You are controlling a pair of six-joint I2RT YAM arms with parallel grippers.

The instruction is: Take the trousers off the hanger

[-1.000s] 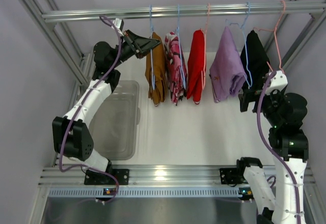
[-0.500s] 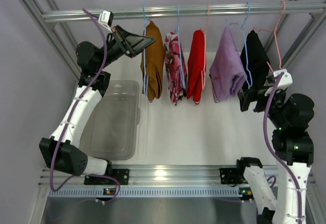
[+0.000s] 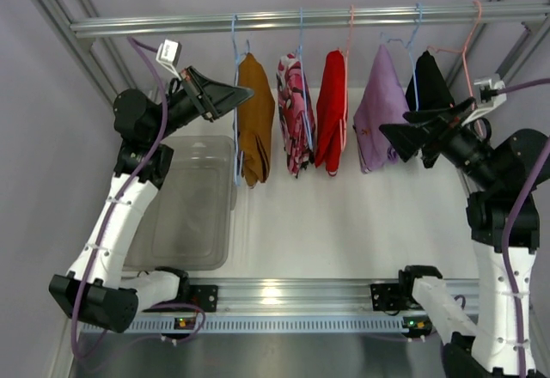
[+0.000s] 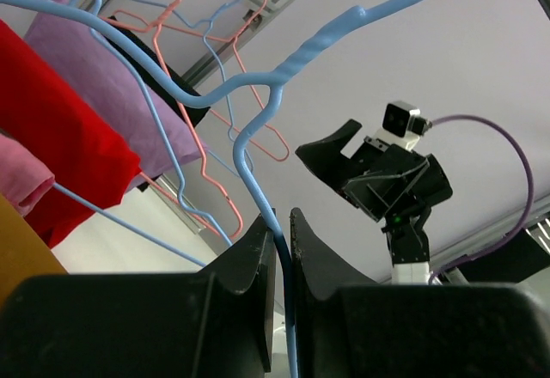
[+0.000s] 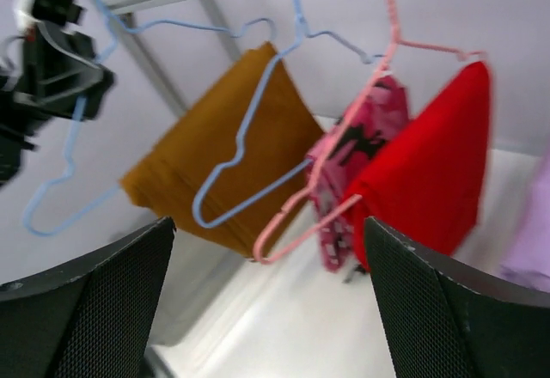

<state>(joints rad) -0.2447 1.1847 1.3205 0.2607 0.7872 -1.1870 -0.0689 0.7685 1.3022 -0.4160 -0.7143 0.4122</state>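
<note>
Pinching the blue hanger point(image 4: 318, 45), left jaws sit beside the down-hanging trousers point(image 3: 255, 120); right jaws gape, seemingly farther off.

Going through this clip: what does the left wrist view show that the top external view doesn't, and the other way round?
Left wrist only: close up, the left gripper shut on the wire of the hanger under its twisted neck. Top external only: the clear bin and the trousers hanging full length. Both: the hanger, the red garment, the purple garment and the open right gripper.
</note>
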